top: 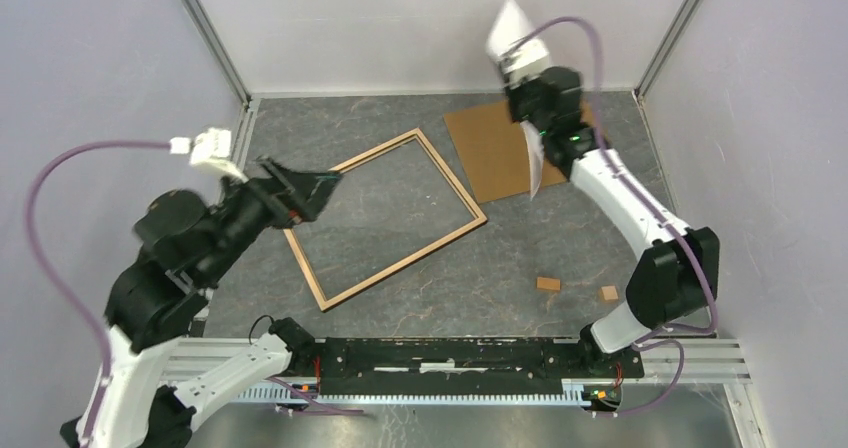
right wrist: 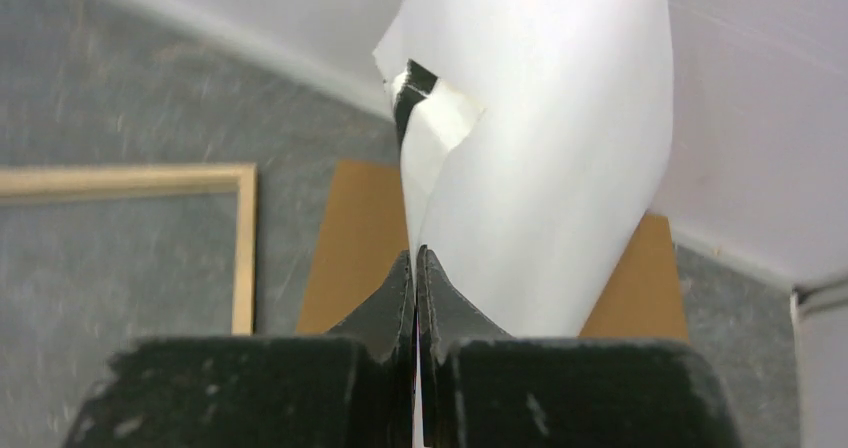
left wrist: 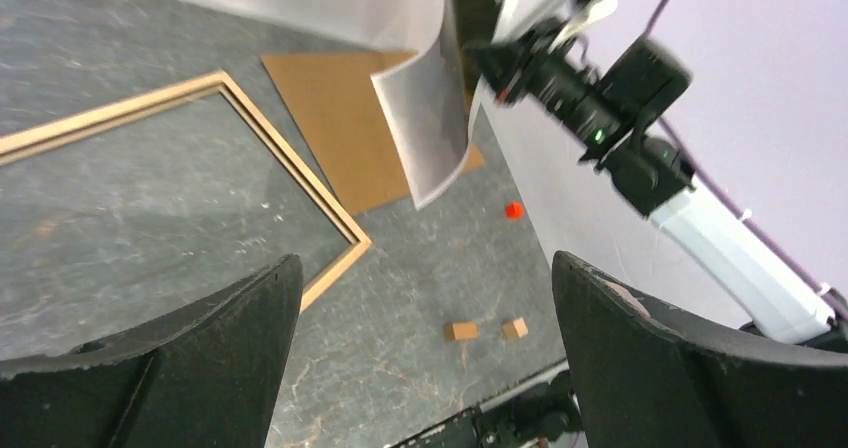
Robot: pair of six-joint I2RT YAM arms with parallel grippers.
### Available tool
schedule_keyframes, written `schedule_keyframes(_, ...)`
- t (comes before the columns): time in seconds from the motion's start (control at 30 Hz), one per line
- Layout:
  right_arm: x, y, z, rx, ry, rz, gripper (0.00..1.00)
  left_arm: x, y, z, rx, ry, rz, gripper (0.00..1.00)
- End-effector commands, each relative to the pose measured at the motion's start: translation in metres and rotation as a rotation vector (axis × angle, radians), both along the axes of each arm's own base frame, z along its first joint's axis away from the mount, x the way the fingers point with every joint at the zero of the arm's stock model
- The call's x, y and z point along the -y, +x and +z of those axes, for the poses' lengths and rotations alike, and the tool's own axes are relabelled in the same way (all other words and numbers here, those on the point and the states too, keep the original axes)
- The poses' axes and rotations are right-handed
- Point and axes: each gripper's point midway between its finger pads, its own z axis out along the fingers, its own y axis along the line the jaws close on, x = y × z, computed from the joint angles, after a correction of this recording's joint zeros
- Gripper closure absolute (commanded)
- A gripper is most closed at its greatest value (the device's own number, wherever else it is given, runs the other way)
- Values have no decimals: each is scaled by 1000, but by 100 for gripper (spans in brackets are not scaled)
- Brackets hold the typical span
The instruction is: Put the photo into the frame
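The frame (top: pixel 400 266) lies flat in the middle of the table, light wood face up; it also shows in the left wrist view (left wrist: pixel 290 153) and the right wrist view (right wrist: pixel 243 248). My right gripper (top: pixel 527 126) is shut on the photo (top: pixel 534 165) and holds it in the air above the brown backing board. The photo curls, and mostly its white back shows in the left wrist view (left wrist: pixel 430 118) and the right wrist view (right wrist: pixel 540 168), where the shut jaws (right wrist: pixel 416 258) pinch its edge. My left gripper (top: pixel 310 183) is open and empty, raised over the frame's left corner (left wrist: pixel 425 258).
The brown backing board (top: pixel 490 148) lies flat at the back right, beside the frame (left wrist: pixel 340 118). Two small wooden blocks (top: pixel 548 284) (top: pixel 608 293) lie near the right arm's base. Walls close in the table on three sides.
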Motion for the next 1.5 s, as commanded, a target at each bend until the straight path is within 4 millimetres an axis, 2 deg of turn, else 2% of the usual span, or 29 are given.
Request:
schedule_keyframes(0.0,-94,-53,-26,32,-479,233,100,-46,-13,11,39,8,161,0)
schedule_keyframes(0.07,-142,-83,-43,59,-611,340,100,-58,-20,22,63,-3,186,0)
schedule_keyframes(0.13,-180,-112,-64,78,-734,406,100,-64,-23,29,76,-1,203,0)
schedule_keyframes(0.23,-226,-160,-102,131,-870,507,100,-69,-25,31,77,4,214,0)
schedule_keyframes(0.37,-264,-212,-141,195,-924,650,100,-68,-25,29,71,1,213,0)
schedule_keyframes(0.47,-279,-239,-162,234,-949,728,100,-66,-23,26,64,11,212,0)
schedule_keyframes(0.6,-292,-253,-177,224,-921,769,100,-63,-20,21,52,25,207,0)
schedule_keyframes(0.77,-305,-272,-187,276,-884,822,100,-62,-19,19,47,30,207,0)
schedule_keyframes(0.9,-324,-285,-193,298,-884,896,100,-64,-19,18,50,37,212,0)
schedule_keyframes(1.1,-351,-288,-195,289,-871,925,100,-64,-19,21,58,43,209,0)
schedule_keyframes(1.47,-376,-282,-194,274,-823,905,100,-63,-19,25,66,47,201,0)
